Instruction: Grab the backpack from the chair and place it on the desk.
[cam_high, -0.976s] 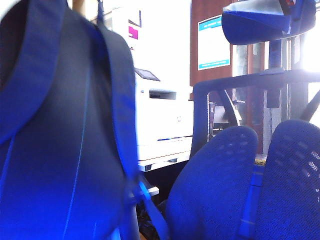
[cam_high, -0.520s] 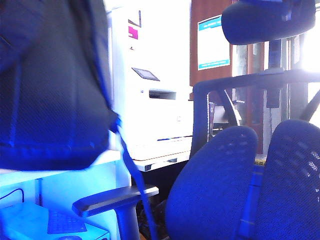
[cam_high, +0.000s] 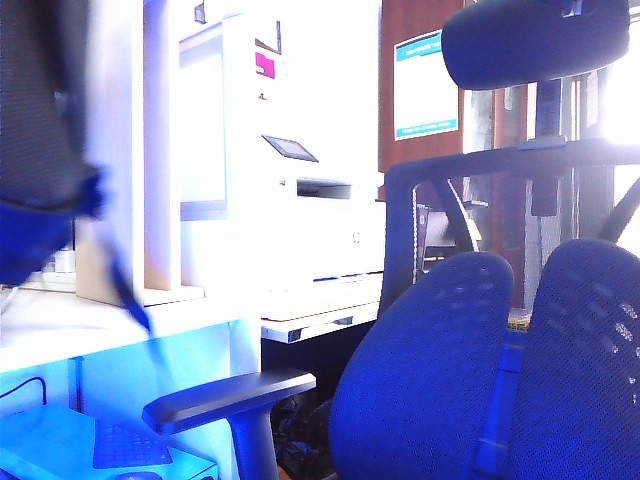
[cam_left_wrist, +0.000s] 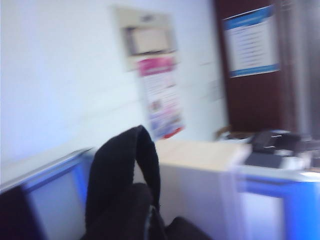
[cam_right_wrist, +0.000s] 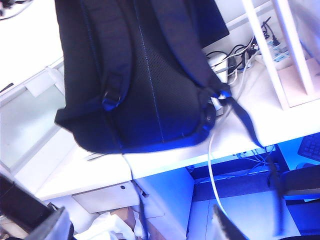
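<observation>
The desk carries nothing of the task yet. The chair stands empty — the lift is done. The backpack hangs in the air above the desk's front edge, its base clear of the top. The left gripper, closed on the backpack's top loop handle, carries it. The right gripper waits wide open and empty, near the desk's front edge — only lowering and release remain.

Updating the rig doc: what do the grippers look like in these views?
Right gripper, seen only in the right wrist view, facing the backpack: two dark grey wedge-shaped fingertips, no markings or cables visible. Left gripper: its wrist view is blurred, only dark finger shapes discernible at the bottom edge. No arm shows in the exterior view.
</observation>
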